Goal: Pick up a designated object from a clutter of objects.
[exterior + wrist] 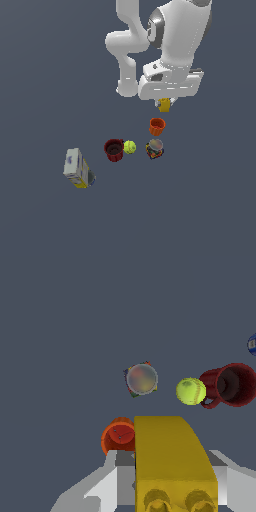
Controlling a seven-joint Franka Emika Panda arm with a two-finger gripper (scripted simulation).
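Closest to the wrist camera is the tiny bright yellow brick with bumps point(172, 466). It fills the near part of the wrist view, and two round bumps show on its end. The grey claw point(170, 483) is clamped on it, with one finger on each side. In the exterior view the brick point(164, 104) hangs just under the white robot arm's hand, and it looks to be off the dark grey desk point(45, 75).

So the picking up looks nearly done. The brick is held and seems to be lifted.

Next past the brick is the small orange cup point(119, 436), partly hidden behind it. Farther on is the little cube with many colours and a pale see-through round shape over it. Beside that sits the round yellow-green ball point(190, 391), and it touches or nearly touches the dark red cup with a handle point(231, 385). Farthest away is the white, blue and yellow carton point(78, 168), lying well apart from the rest.

For the next move, I think the claw should keep squeezing and go straight up slowly. The orange cup is near, so swinging sideways could bump it.
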